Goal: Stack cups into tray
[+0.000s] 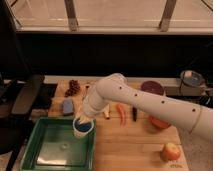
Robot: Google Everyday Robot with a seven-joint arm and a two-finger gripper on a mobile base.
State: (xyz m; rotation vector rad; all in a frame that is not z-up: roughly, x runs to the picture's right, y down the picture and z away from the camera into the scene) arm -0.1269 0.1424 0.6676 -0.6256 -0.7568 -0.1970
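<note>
While hovering over the square green tray's [42, 150] rim, end effector [84, 121] clenched on round nested cups [83, 129]

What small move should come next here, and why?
Probably carry a little further over the green tray and lower. The pincer, shut on the stacked cups, sits at the tray's far right corner, over the rim rather than the bare floor.

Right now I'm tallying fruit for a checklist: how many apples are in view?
1: the apple sits at the table's near right corner, far from the end effector holding cups over the green tray. Others may hide behind the arm.
</note>
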